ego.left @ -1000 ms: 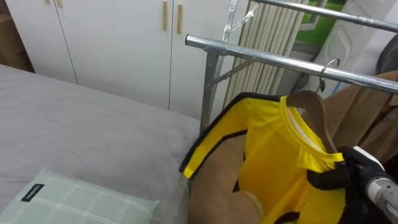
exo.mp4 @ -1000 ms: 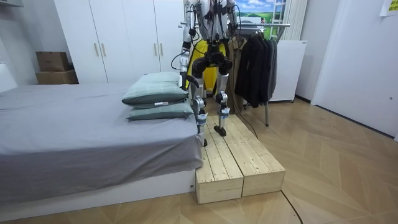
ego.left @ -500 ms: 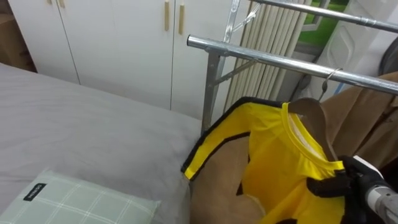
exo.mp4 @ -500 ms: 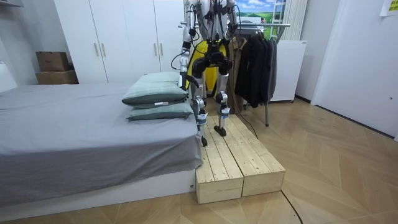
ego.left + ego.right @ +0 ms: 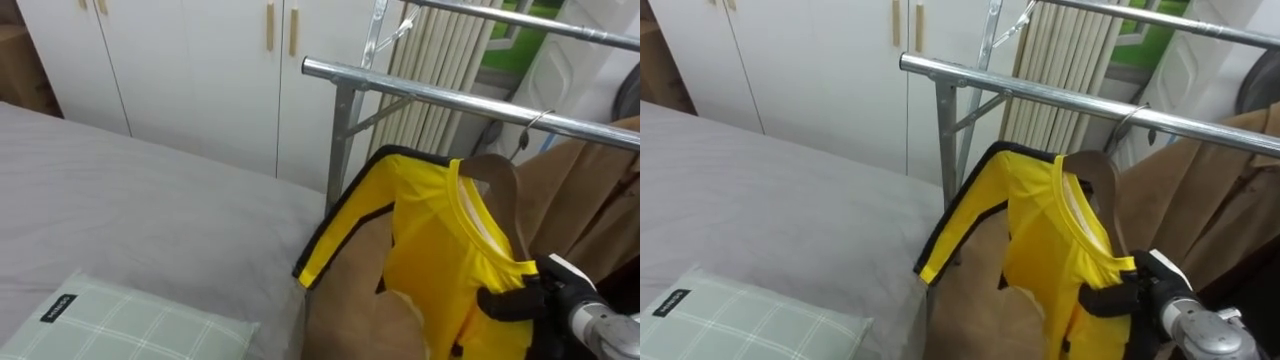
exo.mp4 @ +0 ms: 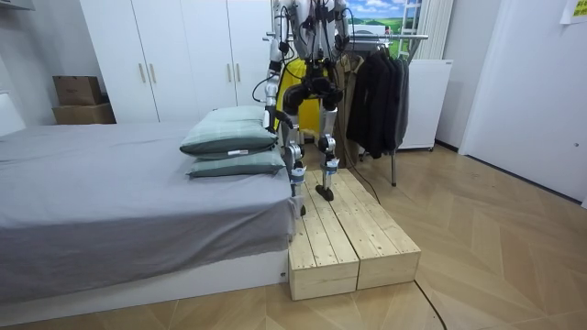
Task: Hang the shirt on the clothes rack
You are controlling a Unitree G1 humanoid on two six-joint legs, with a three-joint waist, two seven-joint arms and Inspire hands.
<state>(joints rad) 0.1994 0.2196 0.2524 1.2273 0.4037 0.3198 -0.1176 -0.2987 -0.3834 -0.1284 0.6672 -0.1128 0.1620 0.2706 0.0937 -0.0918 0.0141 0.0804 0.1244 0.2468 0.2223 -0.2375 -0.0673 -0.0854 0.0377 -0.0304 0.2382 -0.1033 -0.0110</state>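
R robot hand [image 5: 508, 300] shifted left, gripping yellow shirt [image 5: 430, 230] w/ hanger [image 5: 495, 172].

This is a bedroom in a home. A bed [image 6: 110, 188] with a grey sheet and 2 stacked pillows [image 6: 229, 136] stands before white wardrobes [image 6: 174, 55], and a metal clothes rail [image 5: 450, 97] beside it carries dark coats [image 6: 376, 96] over a wooden floor [image 6: 495, 247]

My two head eyes look down from close by, past the clothes rail [image 5: 430, 90] onto the yellow shirt [image 5: 440, 250] and the bed [image 5: 150, 210], and they share nearly all of it. The room camera stands well off by the bed's foot and sees all but my top on the wooden platform [image 6: 353, 243].
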